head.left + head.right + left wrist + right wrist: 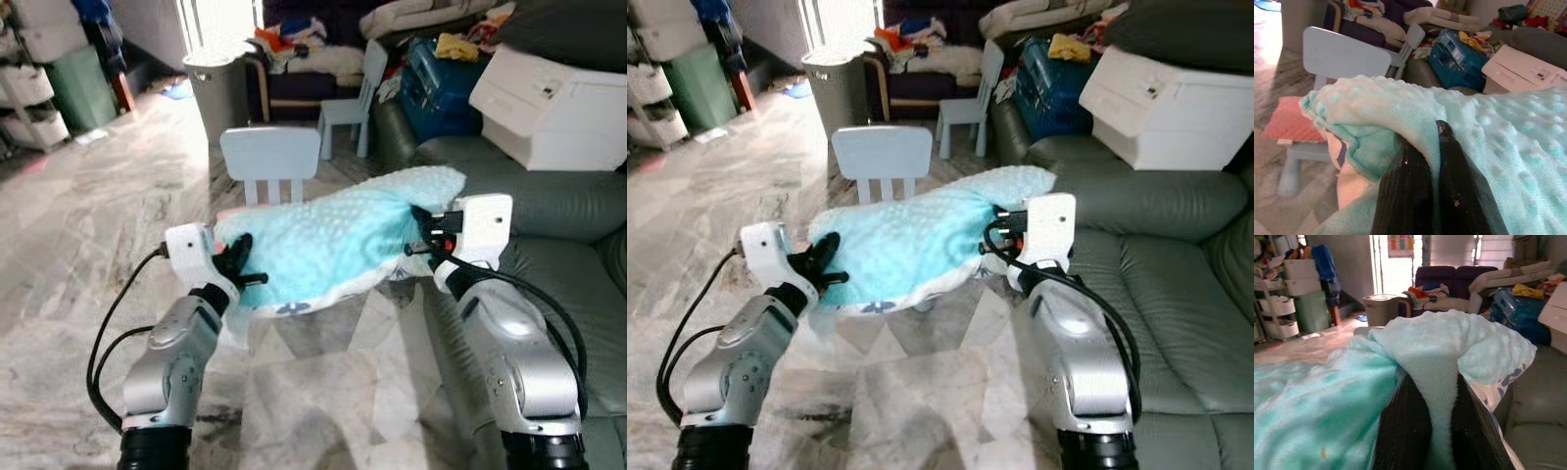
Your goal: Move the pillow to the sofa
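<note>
Pillow point(333, 240) hangs in the air between both arms, left gripper point(238, 266) and right gripper point(423, 235) each pinching only a fold of cover, so it may slip loose short of the sofa point(563, 264) at right.

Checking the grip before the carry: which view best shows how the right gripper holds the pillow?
The right wrist view: the right gripper has a fold of the pillow pinched between its fingers. The eye views show the pillow spanning both grippers; the left wrist view shows its dotted surface.
</note>
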### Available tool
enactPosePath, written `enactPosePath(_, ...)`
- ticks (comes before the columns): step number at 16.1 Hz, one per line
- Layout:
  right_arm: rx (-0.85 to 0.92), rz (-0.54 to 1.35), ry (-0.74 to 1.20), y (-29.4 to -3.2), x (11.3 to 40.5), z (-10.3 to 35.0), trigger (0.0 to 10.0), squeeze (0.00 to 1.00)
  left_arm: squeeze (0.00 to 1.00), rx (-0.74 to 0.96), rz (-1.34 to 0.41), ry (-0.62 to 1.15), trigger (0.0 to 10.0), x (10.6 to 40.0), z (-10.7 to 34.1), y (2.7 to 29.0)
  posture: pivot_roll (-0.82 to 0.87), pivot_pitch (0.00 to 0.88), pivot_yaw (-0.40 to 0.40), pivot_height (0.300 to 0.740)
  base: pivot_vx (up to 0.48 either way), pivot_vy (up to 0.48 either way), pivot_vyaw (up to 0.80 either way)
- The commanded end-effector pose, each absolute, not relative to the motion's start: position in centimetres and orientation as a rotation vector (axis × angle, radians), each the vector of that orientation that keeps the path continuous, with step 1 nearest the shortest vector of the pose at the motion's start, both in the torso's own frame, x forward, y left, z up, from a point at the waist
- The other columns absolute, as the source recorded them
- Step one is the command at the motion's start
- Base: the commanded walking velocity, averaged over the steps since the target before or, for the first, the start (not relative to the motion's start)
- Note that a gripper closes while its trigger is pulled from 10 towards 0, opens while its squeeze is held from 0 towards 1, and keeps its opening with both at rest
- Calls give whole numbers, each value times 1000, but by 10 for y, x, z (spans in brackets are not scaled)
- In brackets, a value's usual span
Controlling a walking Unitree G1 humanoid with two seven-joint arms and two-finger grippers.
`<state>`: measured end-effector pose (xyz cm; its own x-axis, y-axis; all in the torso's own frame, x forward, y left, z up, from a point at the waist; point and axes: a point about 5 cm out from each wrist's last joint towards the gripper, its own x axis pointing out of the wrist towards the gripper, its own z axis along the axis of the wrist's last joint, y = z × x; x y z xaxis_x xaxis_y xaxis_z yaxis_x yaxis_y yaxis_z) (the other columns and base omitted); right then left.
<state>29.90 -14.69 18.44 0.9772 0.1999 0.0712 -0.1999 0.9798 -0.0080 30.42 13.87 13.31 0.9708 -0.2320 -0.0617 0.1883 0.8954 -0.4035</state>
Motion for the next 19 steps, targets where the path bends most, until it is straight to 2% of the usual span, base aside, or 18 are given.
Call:
enactPosePath(1, -2, 205, -108, -146, 299, 194, 10000, 0, 0, -398, -244, 97, 10000, 306, 138, 133, -107, 0, 29, 740, 0, 0, -800)
enactPosePath(19, 7, 214, -98, -144, 300, 192, 10000, 0, 0, -375, -238, 128, 10000, 308, 133, 135, -107, 0, 33, 740, 0, 0, -800)
